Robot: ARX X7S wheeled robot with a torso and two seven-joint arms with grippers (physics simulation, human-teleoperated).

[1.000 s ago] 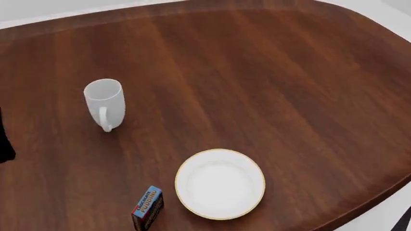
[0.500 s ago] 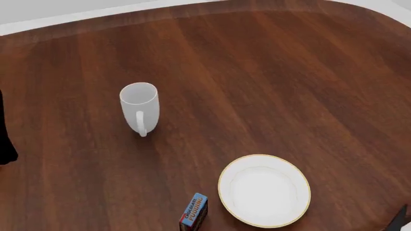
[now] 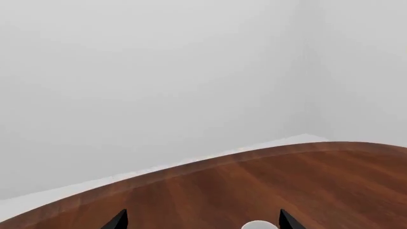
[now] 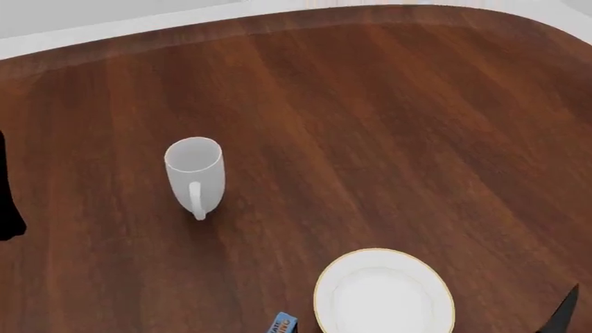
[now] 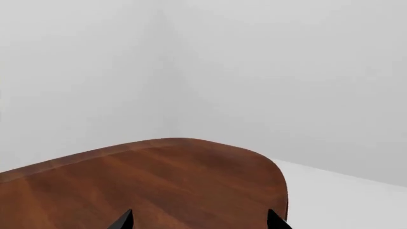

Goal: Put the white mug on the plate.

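The mug is seen standing upright on the brown worktop in the head view. It is on the left side, with its open top up and its handle turned toward the robot. Nothing is seen inside it.

The plate is lying flat on the worktop, low and to the right of the mug. It is partly cut off by the edge of the picture. The mug and the plate are well apart, with bare wood between them. A small blue box is seen just beside the plate, on its left, mostly cut off.

In the left wrist view, the two dark tips of the left gripper are seen wide apart, so the jaws are released. A small bit of the mug's white rim is seen between the tips, nearer to one of them. It is not touched by either tip. The mug is in front of the jaws, not inside them.

In the right wrist view, the two dark tips of the right gripper are also seen wide apart, so those jaws are released too. Only bare worktop is seen between them. Nothing is held by either gripper.

In the head view, a dark part of the left arm is seen at the left edge, apart from the mug. A dark bit of the right arm is seen at the lower right corner, near the plate but not touching it.
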